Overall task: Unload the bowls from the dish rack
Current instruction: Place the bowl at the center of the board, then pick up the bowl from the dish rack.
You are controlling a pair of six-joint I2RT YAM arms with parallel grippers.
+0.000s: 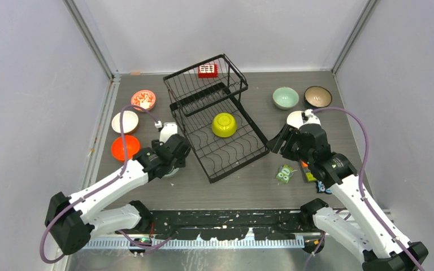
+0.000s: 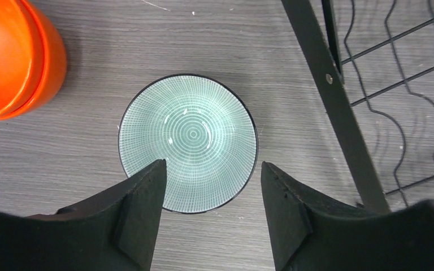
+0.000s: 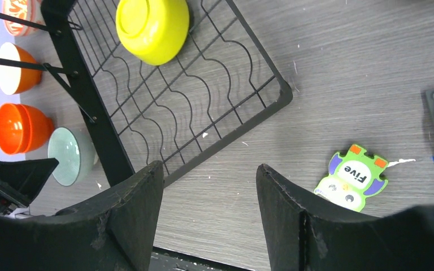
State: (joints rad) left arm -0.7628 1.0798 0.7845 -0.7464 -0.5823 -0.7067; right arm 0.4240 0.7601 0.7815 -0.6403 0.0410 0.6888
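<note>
Both open: L gripper (image 2: 212, 166) over teal bowl (image 2: 187, 135), R gripper (image 3: 208, 167) by rack (image 3: 103, 127) corner.

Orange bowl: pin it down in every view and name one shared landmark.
Top external: orange bowl at mid-left.
Left wrist: orange bowl in the top-left corner, cut off by the edge.
Right wrist: orange bowl at the left edge, mid-height.
Shared landmark: the rack, always to the bowl's right.
</note>
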